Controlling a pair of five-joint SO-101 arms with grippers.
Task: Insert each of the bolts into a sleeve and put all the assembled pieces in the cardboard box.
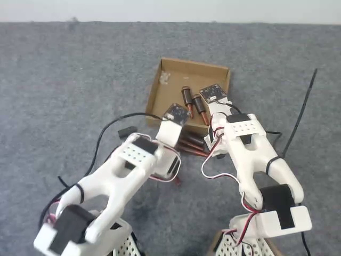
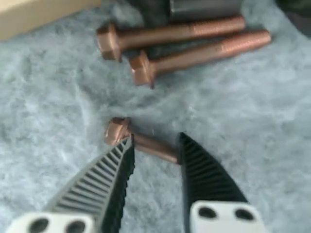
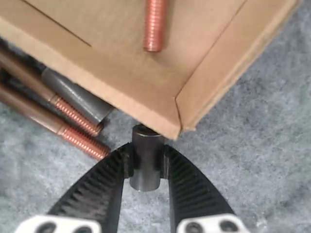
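In the left wrist view my left gripper stands open low over the carpet. A copper bolt lies across the gap between its fingertips, head out past one finger. Two more bolts lie beyond it, beside a dark sleeve. My right gripper is shut on a dark sleeve, held lying on the carpet at the outer corner of the cardboard box. In the high view the cardboard box holds two assembled pieces.
Loose bolts and a grey sleeve lie on the grey carpet just outside the box's near wall, between the two arms. Black cables trail on the left, and a thin black rod lies on the right.
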